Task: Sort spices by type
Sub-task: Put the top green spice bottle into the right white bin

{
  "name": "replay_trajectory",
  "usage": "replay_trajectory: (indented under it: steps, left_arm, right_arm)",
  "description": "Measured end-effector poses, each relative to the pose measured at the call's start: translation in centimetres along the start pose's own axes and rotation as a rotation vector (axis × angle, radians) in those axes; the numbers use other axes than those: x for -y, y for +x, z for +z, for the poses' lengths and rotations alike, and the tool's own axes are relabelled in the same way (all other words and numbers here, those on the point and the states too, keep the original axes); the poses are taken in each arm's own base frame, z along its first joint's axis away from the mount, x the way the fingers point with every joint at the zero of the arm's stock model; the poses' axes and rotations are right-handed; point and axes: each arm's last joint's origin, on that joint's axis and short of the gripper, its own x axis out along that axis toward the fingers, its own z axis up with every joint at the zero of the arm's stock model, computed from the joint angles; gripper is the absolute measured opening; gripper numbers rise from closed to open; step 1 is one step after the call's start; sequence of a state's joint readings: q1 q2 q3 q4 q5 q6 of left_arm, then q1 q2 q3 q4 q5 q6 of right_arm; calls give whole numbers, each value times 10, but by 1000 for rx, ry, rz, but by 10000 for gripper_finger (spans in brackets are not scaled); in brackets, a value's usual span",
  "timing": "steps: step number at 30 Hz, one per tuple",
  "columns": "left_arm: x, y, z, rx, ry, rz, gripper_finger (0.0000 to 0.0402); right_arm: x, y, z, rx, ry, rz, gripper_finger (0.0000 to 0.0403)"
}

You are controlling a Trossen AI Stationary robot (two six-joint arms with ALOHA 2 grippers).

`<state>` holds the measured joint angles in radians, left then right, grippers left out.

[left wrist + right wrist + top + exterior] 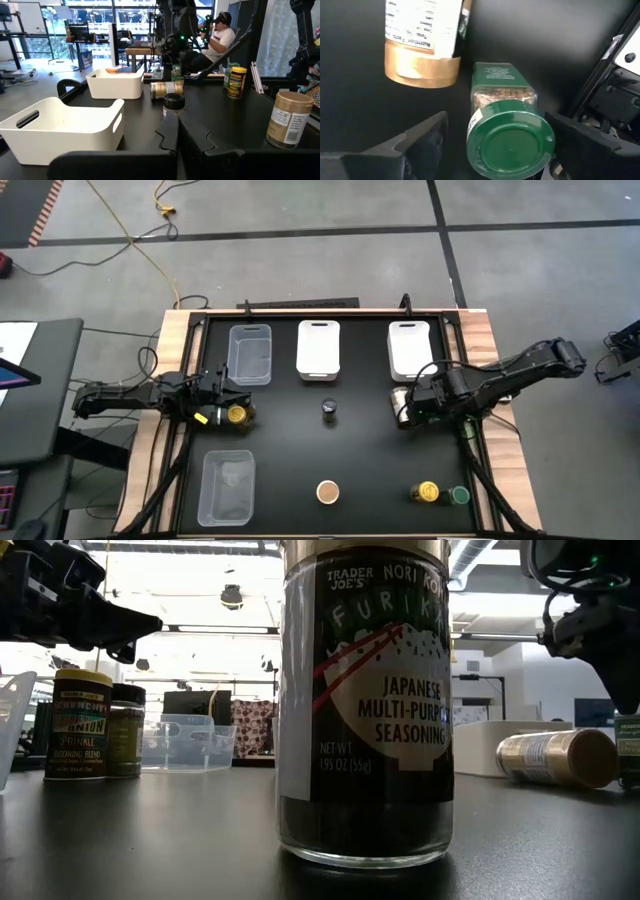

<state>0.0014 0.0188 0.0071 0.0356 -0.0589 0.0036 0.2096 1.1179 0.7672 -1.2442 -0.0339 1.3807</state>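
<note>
Green-topped spice jar (510,135) stands upright on the black table (370,450), directly between the fingers of the right gripper (496,122), lid toward the wrist. The fingers stand apart, one on either side of the lid. There is a clear gap on one side, while the other finger is so near that contact cannot be judged. Just beyond the fingertips a tan-topped jar (422,47) lies on its side, almost touching the green jar's base. A white bin (409,348) sits close beyond this gripper, and a second white bin (318,348) is farther off beside it.

Across the table, the left gripper (222,410) has its fingers pressed together on nothing. It hangs above a standing yellow-topped jar (80,725), with a darker jar (127,728) right beside that one. A clear bin (250,355) is near this gripper on the far side, and another clear bin (228,485) is on the near side.

Between the two grippers a dark-grey-topped jar (329,411) stands alone. Well away from the right gripper, at the near edge, a yellow-topped jar (427,492) and a green-topped one (459,496) stand side by side, with an upright tan-topped jar (328,493) apart from them. A seated person (220,35) is visible beyond the table.
</note>
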Motion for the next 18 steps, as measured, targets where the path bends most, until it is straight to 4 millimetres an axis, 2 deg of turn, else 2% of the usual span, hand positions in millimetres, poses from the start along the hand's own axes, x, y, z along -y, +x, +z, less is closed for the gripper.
replay_trajectory:
  steps: [5, 18]
  left_arm:
    - [0, 0, 0, 0, 0, 0, 0]
    - [0, 0, 0, 0, 0, 0, 0]
  right_arm:
    - [2, 5, 0, -13, -16, -10, 345]
    - [4, 15, 0, -16, -23, -19, 277]
